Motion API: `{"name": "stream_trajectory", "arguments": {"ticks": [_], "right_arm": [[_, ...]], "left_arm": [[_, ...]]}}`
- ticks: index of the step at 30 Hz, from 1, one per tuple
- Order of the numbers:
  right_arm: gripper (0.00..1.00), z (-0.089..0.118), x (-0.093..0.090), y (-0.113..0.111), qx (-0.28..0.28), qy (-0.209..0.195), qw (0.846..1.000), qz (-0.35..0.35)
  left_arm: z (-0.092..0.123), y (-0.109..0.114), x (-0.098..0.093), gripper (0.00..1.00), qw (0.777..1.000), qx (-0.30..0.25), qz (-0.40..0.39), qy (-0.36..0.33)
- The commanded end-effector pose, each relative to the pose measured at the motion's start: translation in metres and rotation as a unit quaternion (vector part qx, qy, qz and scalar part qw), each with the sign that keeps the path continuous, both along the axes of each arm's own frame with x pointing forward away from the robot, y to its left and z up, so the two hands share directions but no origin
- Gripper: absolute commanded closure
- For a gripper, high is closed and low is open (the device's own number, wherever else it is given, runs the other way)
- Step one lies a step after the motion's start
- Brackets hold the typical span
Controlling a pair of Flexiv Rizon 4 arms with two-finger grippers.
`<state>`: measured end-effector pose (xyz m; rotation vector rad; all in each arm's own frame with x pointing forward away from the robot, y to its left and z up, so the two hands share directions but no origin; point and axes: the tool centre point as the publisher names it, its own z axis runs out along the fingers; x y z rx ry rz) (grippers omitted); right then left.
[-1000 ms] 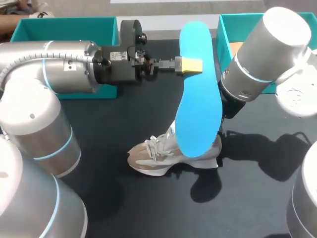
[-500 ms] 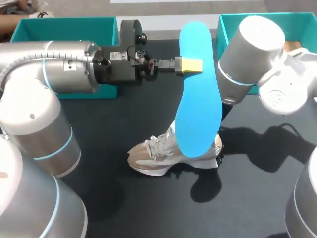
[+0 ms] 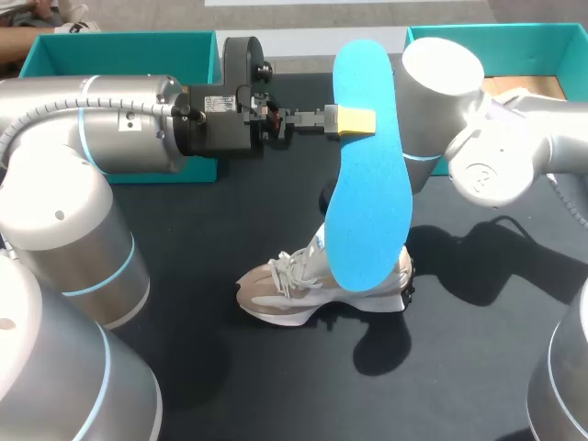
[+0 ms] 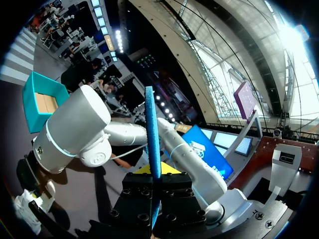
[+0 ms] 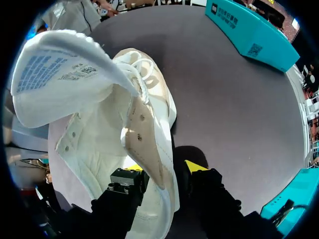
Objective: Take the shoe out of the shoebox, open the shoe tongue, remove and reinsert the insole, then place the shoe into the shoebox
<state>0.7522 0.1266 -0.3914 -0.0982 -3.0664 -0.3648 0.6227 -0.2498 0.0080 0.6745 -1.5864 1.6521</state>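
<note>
Swinging in since a second ago, my right arm's [image 3: 478, 156] big grey link has moved toward the table's middle and uncovered more of the teal box [image 3: 542, 41] behind it; the left arm, insole and shoe have kept their places.

The insole [image 3: 367, 175] is bright blue foam with a fine grainy face. Its long axis runs from the far side of the table toward me, with the narrow heel end far and the broad forefoot low over the shoe. My left gripper [image 3: 354, 121] is clenched on its edge near the narrow end; from the left wrist the insole [image 4: 152, 129] stands edge-on, a thin blue blade rising from between the jaws.

The shoe [image 3: 312, 289] sits on its sole on the dark table [image 3: 230, 220], toe to the view's left and heel to the right. It is beige and off-white, with white laces. From the right wrist, the shoe [image 5: 114, 129] shows a pale lining and a white padded tongue pulled up. My right gripper [image 5: 162, 172] is at the heel rim; I cannot tell whether it grips.
</note>
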Motion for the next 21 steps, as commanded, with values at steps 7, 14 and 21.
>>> {"name": "stream_trajectory", "arguments": {"ticks": [7, 14, 21], "right_arm": [[1.00, -0.003, -0.006, 0.001, 0.004, 0.023, 1.000, -0.020], [1.00, 0.012, -0.020, -0.006, 0.012, 0.057, 0.993, -0.106], [1.00, 0.038, -0.042, -0.018, 0.060, 0.078, 0.941, -0.325]], "left_arm": [[-0.001, -0.001, -0.001, 1.00, 1.000, -0.001, 0.001, 0.000], [-0.001, -0.001, -0.001, 1.00, 1.000, -0.001, 0.001, 0.000], [-0.001, -0.001, -0.001, 1.00, 1.000, -0.001, 0.001, 0.000]]}}
